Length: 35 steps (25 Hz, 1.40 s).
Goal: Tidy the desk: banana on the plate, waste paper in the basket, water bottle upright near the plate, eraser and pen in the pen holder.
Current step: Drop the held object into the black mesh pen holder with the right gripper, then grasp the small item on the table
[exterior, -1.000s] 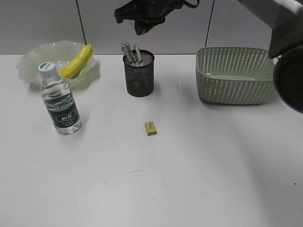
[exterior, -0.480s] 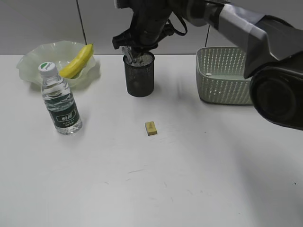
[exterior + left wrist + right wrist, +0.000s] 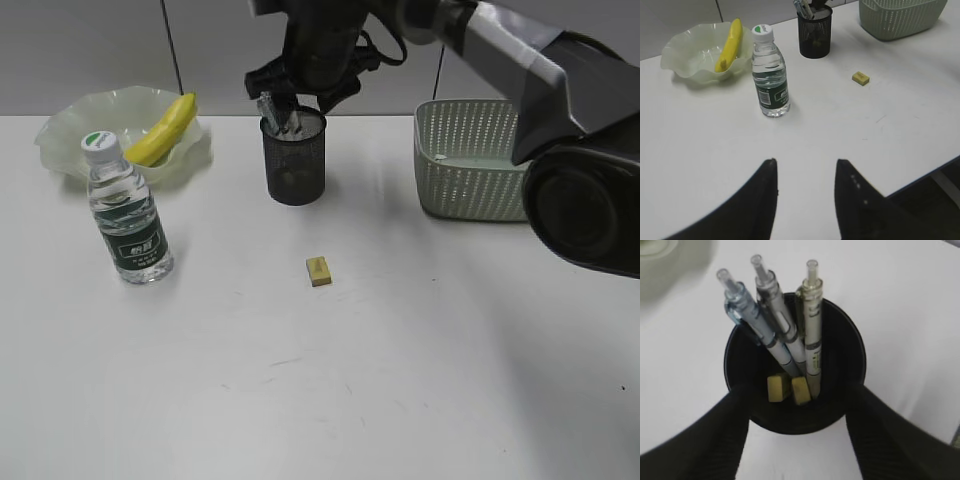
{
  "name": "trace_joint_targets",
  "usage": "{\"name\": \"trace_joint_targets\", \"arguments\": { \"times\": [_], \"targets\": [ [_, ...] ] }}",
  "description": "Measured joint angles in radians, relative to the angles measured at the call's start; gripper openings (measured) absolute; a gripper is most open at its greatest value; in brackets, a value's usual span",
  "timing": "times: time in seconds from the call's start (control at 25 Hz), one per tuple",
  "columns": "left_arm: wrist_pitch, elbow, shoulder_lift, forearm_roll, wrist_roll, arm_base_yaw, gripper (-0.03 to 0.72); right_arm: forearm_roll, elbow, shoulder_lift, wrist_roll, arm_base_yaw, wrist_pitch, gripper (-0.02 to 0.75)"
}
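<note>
The eraser (image 3: 318, 270) that remains out of place is a small yellowish block lying flat on the worktop (image 3: 300, 400), in front of the pen holder (image 3: 294, 160) and slightly toward the basket (image 3: 480, 160) side of it. Its long axis is judged to run roughly away from the camera, though it is too small for certainty.

Inside the pen holder three pens (image 3: 785, 335) are seen leaning against its wall, and two small yellowish erasers (image 3: 789, 389) lie at its bottom.

The right hand (image 3: 300, 95) is poised directly above the pen holder's mouth with its fingers spread apart on either side of the rim and nothing between them; in the right wrist view the dark fingers (image 3: 700, 440) flank the cup, released. From this hand the loose eraser lies down and toward the front edge of the worktop, near the pen holder.

The left hand (image 3: 805, 200) hangs high over the front of the worktop, far from the pen holder, its fingers parted and empty. The right arm is judged the nearer of the two.

Left of the pen holder, the banana (image 3: 165, 128) rests in the plate (image 3: 70, 130), and the water bottle (image 3: 125, 215) stands upright just in front of the plate.
</note>
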Motion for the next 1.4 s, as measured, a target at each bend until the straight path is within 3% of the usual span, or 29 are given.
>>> {"name": "trace_joint_targets", "arguments": {
  "times": [0.28,0.52,0.88,1.12,1.4],
  "targets": [
    [0.000,0.000,0.000,0.000,0.000,0.000,0.290,0.021,-0.211,-0.005,-0.006,0.000,0.092,0.522],
    [0.000,0.000,0.000,0.000,0.000,0.000,0.290,0.205,-0.259,-0.098,-0.103,0.001,0.096,0.525],
    [0.000,0.000,0.000,0.000,0.000,0.000,0.290,0.112,-0.255,-0.274,-0.136,0.004,0.097,0.525],
    [0.000,0.000,0.000,0.000,0.000,0.000,0.290,0.032,-0.142,-0.409,-0.140,0.004,0.097,0.525],
    [0.000,0.000,0.000,0.000,0.000,0.000,0.290,-0.028,0.247,-0.673,-0.140,0.004,0.097,0.525]
  ]
}}
